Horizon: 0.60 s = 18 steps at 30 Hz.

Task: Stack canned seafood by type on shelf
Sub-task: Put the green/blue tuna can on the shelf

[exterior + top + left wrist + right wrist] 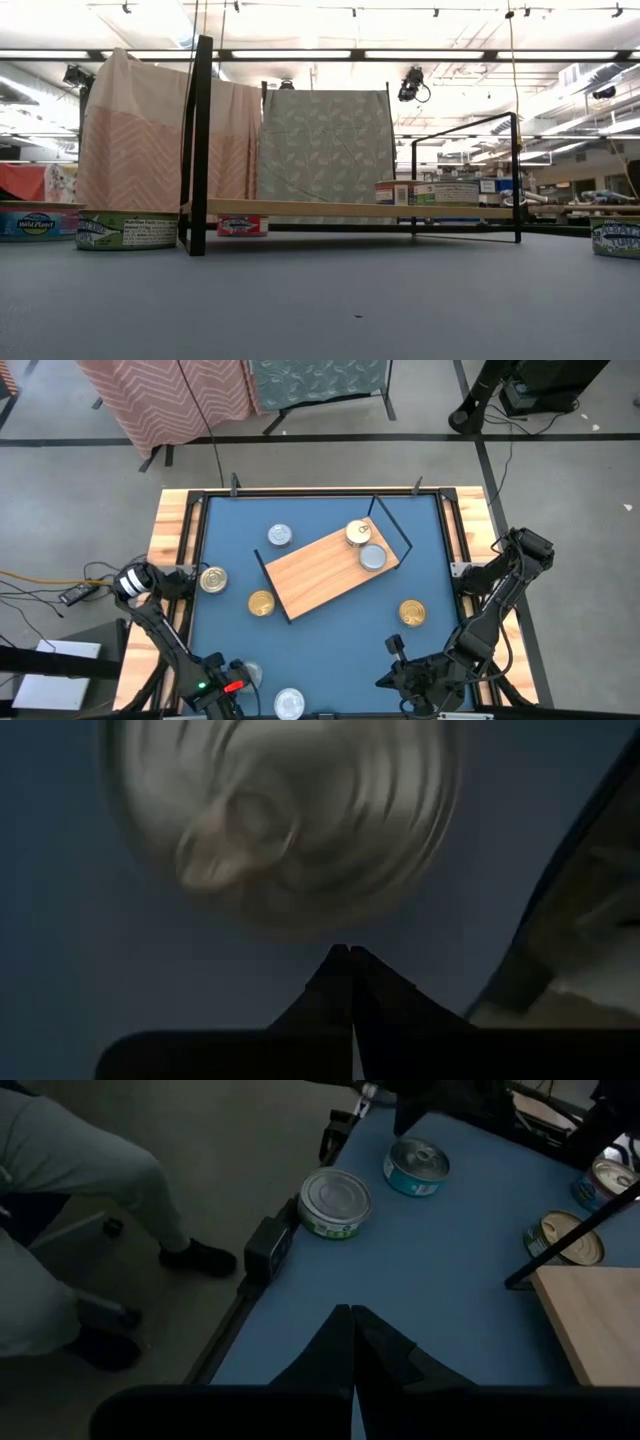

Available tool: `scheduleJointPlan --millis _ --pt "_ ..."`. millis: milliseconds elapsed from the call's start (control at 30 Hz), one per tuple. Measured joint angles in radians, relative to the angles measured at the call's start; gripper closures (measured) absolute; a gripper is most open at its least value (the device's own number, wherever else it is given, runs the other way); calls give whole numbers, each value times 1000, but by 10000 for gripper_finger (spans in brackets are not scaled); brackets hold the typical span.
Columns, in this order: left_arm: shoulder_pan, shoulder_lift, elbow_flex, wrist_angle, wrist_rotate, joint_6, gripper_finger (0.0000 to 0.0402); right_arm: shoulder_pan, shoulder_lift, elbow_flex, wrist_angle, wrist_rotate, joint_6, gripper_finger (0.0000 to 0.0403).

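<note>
Your left pincer (350, 955) sits low at about seven o'clock on the blue table (330, 650), its two fingers pressed together with nothing between them, hovering just over a silver-lidded tin (285, 815) that fills its wrist view in a blur. Your right pincer (350, 1312) is at about five o'clock near the front edge, fingers likewise closed and empty, looking across the table toward the left arm's side. The shelf (330, 572) lies askew near the table's centre, its long axis running from about eight o'clock up to two o'clock, with black wire frames at both ends. Two tins stand on it at the two o'clock end: a gold-lidded tin (357, 533) and, just beside it, a silver tin (372, 557). Off the shelf, a silver tin (279, 536) rests at about eleven o'clock, a gold tin (212, 579) at nine o'clock near the left rim, another gold tin (261, 603) just beside the shelf's lower end, and a gold one (412, 613) at about four o'clock. A silver can (288, 704) sits at six o'clock by the front rim. In the right wrist view, a person's legs (70, 1190) in grey trousers show beyond the table's edge.
</note>
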Motion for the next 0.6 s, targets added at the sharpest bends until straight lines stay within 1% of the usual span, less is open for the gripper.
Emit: scheduleJointPlan --millis 133,267,367,467,600 --pt "47 41 0 79 -6 98 401 2 0 0 9 -2 -3 392" --pt "92 67 0 116 1 197 401 16 0 0 23 -4 0 392" --pt "119 68 2 106 -13 252 401 34 0 0 32 -4 8 392" --pt "143 68 3 78 -49 301 401 54 0 0 30 19 19 392" --pt "171 68 3 45 -72 348 401 73 0 0 30 47 27 392"
